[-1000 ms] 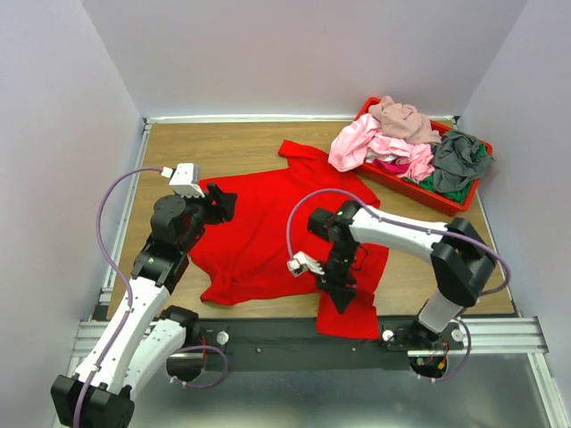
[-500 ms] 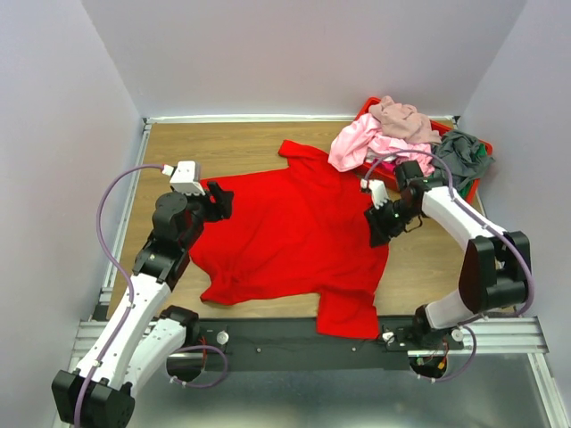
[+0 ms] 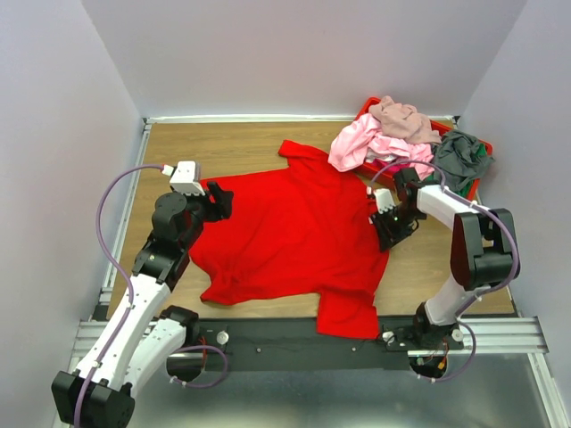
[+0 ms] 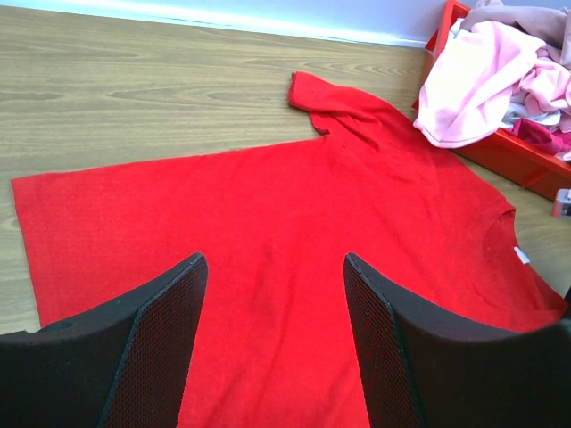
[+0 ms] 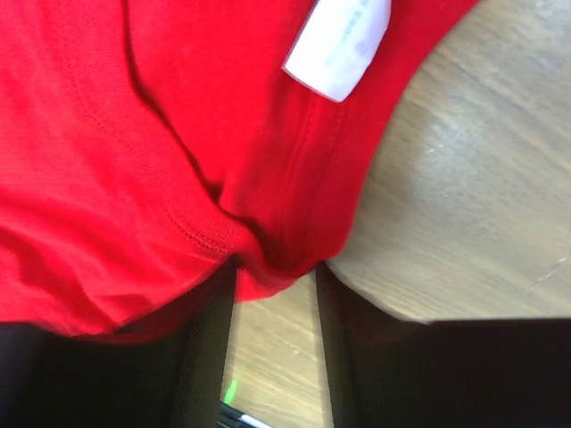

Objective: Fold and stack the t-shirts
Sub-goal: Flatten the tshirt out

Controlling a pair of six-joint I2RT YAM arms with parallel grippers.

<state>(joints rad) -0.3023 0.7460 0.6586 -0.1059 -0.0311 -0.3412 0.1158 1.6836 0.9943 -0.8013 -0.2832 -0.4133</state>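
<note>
A bright red t-shirt [image 3: 294, 232] lies spread flat on the wooden table, neck toward the right and one sleeve [image 3: 348, 312] over the front edge. My left gripper [image 3: 219, 203] hovers open over its left part, with only red cloth [image 4: 294, 205] showing between the fingers [image 4: 272, 259]. My right gripper [image 3: 385, 234] is down at the collar on the shirt's right side. Its fingers [image 5: 277, 267] stand apart with a bunched fold of the collar [image 5: 268, 259] between the tips, below the white neck label [image 5: 339, 45]. More t-shirts, pink [image 3: 366, 143], mauve-beige [image 3: 401, 116] and grey [image 3: 459, 156], are piled in the tray.
The rigid red tray [image 3: 419, 189] sits at the back right corner, close behind my right arm; its wall [image 4: 508, 152] also shows in the left wrist view. Pale walls close off the table on three sides. Bare wood [image 3: 214, 147] lies behind the red shirt.
My right arm has swung from the sleeve at the front edge up and right to the collar, then settled lower onto it. The left arm has stayed still.
</note>
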